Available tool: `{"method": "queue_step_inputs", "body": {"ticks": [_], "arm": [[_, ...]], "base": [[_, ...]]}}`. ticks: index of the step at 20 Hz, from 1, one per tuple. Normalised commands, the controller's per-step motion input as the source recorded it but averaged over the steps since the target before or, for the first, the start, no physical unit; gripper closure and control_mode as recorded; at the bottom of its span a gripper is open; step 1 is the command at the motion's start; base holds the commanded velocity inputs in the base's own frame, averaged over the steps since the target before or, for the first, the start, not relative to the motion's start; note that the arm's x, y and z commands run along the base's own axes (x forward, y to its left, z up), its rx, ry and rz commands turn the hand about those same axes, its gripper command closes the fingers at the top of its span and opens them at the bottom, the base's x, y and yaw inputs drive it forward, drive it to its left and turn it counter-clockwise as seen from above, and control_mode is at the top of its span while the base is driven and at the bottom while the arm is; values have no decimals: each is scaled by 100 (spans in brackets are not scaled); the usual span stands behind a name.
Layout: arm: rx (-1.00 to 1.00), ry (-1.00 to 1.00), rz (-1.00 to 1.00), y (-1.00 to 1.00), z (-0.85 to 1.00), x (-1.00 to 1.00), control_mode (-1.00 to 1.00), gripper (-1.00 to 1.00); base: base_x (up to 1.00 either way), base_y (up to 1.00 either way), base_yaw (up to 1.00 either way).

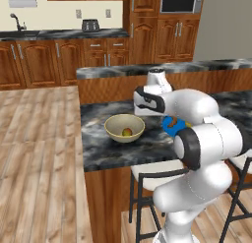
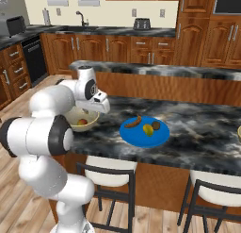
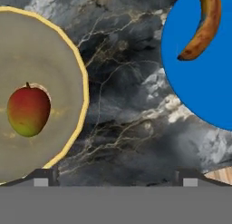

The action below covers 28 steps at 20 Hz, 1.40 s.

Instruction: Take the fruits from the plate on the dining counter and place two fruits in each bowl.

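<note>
On blue plate (image 3: 204, 78), banana (image 3: 204, 26) (lengthwise toward rim)

I found no writing, label, brand, number or sign that could be read anywhere around my tool.
</note>
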Motion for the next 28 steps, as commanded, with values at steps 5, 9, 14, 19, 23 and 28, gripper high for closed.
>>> {"method": "queue_step_inputs", "body": {"ticks": [5, 9, 14, 19, 23, 28], "arm": [[1, -10, -1, -88, 16, -3, -100, -100], [3, -9, 0, -77, 0, 11, -100, -100], [3, -4, 0, -44, -4, 29, -100, -100], [0, -1, 0, -12, -22, 54, -100, -100], [0, -1, 0, -20, -36, 46, -100, -100], [0, 0, -1, -23, -39, 21, -100, -100]], "base": [[0, 0, 0], [0, 0, 0], [0, 0, 0], [0, 0, 0], [0, 0, 0], [0, 0, 0]]}}
